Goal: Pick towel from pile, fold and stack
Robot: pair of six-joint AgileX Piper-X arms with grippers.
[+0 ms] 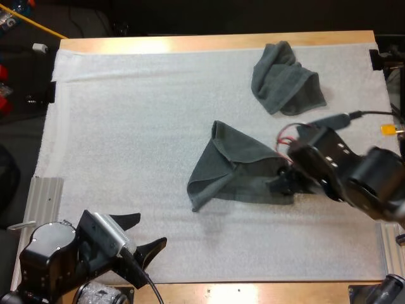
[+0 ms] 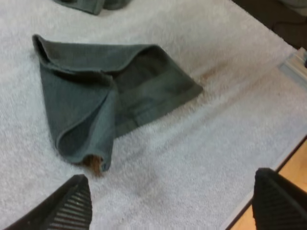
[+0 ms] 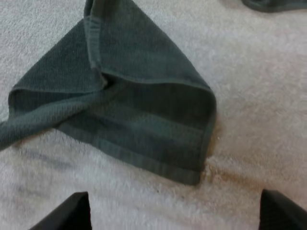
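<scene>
A dark grey-green towel (image 1: 237, 171) lies half folded into a rough triangle in the middle of the white mat. Its folded layers and hemmed corner face my right gripper (image 3: 173, 201), which is open just short of that corner with nothing between its fingers. From above, my right gripper (image 1: 281, 182) sits at the towel's right edge. My left gripper (image 1: 149, 229) hovers open near the mat's front left, apart from the towel (image 2: 96, 91). A second, crumpled towel (image 1: 288, 79) rests at the far right of the mat.
The wooden table edge (image 1: 253, 291) runs close in front of the arms. An aluminium rail (image 1: 47, 196) borders the mat's left side. Bare mat (image 1: 126, 126) stretches across the left half.
</scene>
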